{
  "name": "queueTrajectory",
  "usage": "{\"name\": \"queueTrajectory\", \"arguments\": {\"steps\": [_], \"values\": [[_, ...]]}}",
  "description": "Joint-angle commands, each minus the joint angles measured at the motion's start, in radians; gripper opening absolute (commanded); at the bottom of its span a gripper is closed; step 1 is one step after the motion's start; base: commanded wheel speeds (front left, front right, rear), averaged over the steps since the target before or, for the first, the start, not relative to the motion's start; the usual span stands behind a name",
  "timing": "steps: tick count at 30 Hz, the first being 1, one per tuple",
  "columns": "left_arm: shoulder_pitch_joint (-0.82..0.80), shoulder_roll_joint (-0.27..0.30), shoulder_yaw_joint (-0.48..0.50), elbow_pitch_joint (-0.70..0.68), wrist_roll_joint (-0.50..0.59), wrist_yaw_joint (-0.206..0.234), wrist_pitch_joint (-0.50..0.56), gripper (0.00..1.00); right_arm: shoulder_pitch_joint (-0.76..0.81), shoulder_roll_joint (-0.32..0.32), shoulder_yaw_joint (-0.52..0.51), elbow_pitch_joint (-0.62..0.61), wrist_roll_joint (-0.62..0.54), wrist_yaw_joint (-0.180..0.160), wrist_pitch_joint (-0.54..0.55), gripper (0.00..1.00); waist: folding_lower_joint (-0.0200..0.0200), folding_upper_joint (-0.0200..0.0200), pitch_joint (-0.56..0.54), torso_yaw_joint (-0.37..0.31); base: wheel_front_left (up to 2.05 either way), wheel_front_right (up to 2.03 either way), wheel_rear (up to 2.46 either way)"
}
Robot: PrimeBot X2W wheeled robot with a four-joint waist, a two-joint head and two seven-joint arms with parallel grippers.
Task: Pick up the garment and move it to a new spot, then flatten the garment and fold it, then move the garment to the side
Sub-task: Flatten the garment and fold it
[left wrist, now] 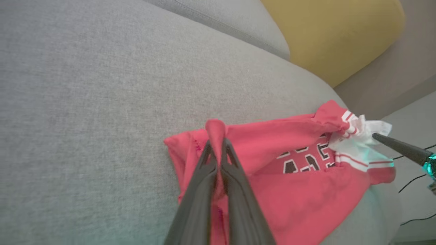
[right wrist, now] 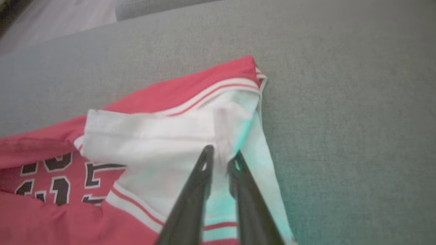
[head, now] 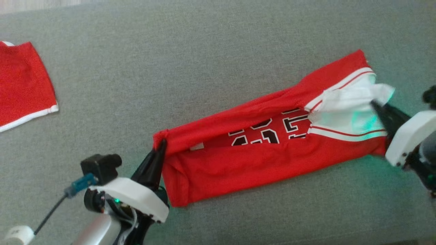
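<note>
Our left gripper (head: pixel 162 143) (left wrist: pixel 216 144) is closed on a pinch of red cloth at the left end of the garment (head: pixel 255 160) (left wrist: pixel 299 190) (right wrist: pixel 190 88); in the left wrist view, a small fold of red fabric bulges up between its two dark fingers (left wrist: pixel 204 170). Our right gripper (head: pixel 374 103) (right wrist: pixel 222 153) (left wrist: pixel 378 136) clamps the white cloth at the opposite end, its tips almost together with the fabric bunched between them.

We see the garment as a red jersey with white and red striped trim and black, white-edged numerals. It lies stretched in a long band between the two grippers, slanting up toward the right in the head view. Its long edges are folded in over the numerals, which show only in part. The white inner side is turned out at the right end.

It rests on a grey sofa cushion (head: pixel 204 51) (left wrist: pixel 85 85) (right wrist: pixel 340 68). Well apart, at the left edge of the head view, lies a second red garment (head: pixel 24 81) with a white hem. A yellow cushion (left wrist: pixel 333 34) sits beyond the grey one in the left wrist view.
</note>
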Motion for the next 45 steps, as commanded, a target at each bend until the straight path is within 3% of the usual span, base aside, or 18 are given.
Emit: {"name": "queueTrajectory", "arguments": {"steps": [1, 4, 7, 11, 16, 19, 24, 29, 35, 36, 37, 38, 41, 45], "values": [[-0.004, 0.031, 0.025, -0.014, 0.019, 0.01, -0.008, 1.0, 0.024, -0.025, 0.014, -0.037, -0.008, -0.001, 0.03, 1.0, 0.0, 0.0, -0.009, 0.001, 0.0, 0.0, 0.0], [0.017, 0.05, 0.01, 0.013, 0.068, 0.025, -0.035, 1.0, 0.045, -0.032, 0.003, -0.062, -0.004, -0.001, 0.085, 1.0, 0.0, 0.0, -0.027, 0.002, 0.0, 0.0, 0.0], [0.046, 0.038, 0.024, 0.027, 0.112, 0.056, -0.128, 1.0, 0.043, -0.024, -0.049, -0.081, -0.002, -0.001, 0.111, 1.0, 0.0, 0.0, -0.042, 0.004, 0.0, 0.0, 0.0], [0.069, 0.011, 0.046, 0.057, 0.197, 0.109, -0.29, 1.0, -0.002, 0.05, -0.173, -0.055, -0.044, -0.001, 0.108, 1.0, 0.0, 0.0, -0.048, 0.019, 0.0, 0.0, 0.0], [0.074, -0.061, 0.05, 0.105, 0.274, 0.125, -0.357, 1.0, -0.092, 0.177, -0.293, 0.052, -0.167, -0.001, 0.112, 1.0, 0.0, 0.0, -0.043, 0.058, 0.0, 0.0, 0.0], [0.083, -0.113, 0.049, 0.137, 0.309, 0.107, -0.363, 1.0, -0.12, 0.208, -0.299, 0.126, -0.261, -0.001, 0.132, 1.0, 0.0, 0.0, -0.041, 0.082, 0.0, 0.0, 0.0], [0.11, -0.168, 0.09, 0.148, 0.385, 0.065, -0.364, 1.0, -0.096, 0.184, -0.289, 0.23, -0.347, -0.001, 0.179, 1.0, 0.0, 0.0, -0.049, 0.125, 0.0, 0.0, 0.0], [0.153, -0.205, 0.155, 0.142, 0.448, 0.018, -0.364, 1.0, -0.063, 0.176, -0.299, 0.271, -0.324, -0.001, 0.207, 1.0, 0.0, 0.0, -0.051, 0.145, 0.0, 0.0, 0.0], [0.176, -0.256, 0.222, 0.143, 0.494, -0.047, -0.364, 1.0, -0.079, 0.224, -0.292, 0.285, -0.208, -0.001, 0.193, 1.0, 0.0, 0.0, -0.046, 0.143, 0.0, 0.0, 0.0], [0.18, -0.263, 0.232, 0.148, 0.499, -0.059, -0.364, 1.0, -0.084, 0.226, -0.295, 0.299, -0.205, -0.001, 0.178, 0.57, 0.0, 0.0, -0.049, 0.141, 0.0, 0.0, 0.0], [0.18, -0.263, 0.232, 0.148, 0.499, -0.059, -0.364, 1.0, -0.084, 0.226, -0.295, 0.299, -0.205, -0.001, 0.178, 0.57, 0.0, 0.0, -0.049, 0.141, 0.0, 0.0, 0.0], [0.183, -0.269, 0.239, 0.155, 0.508, -0.072, -0.364, 1.0, -0.089, 0.225, -0.292, 0.312, -0.205, -0.001, 0.162, 0.0, 0.0, 0.0, -0.052, 0.14, 0.0, 0.0, 0.0], [0.194, -0.288, 0.259, 0.169, 0.524, -0.101, -0.364, 1.0, -0.097, 0.201, -0.291, 0.334, -0.193, -0.001, 0.095, 0.0, 0.0, 0.0, -0.068, 0.14, 0.0, 0.0, 0.0], [0.217, -0.308, 0.304, 0.183, 0.499, -0.128, -0.364, 1.0, -0.093, 0.112, -0.306, 0.351, -0.181, -0.001, 0.019, 0.0, 0.0, 0.0, -0.094, 0.142, 0.0, 0.0, 0.0]]}}
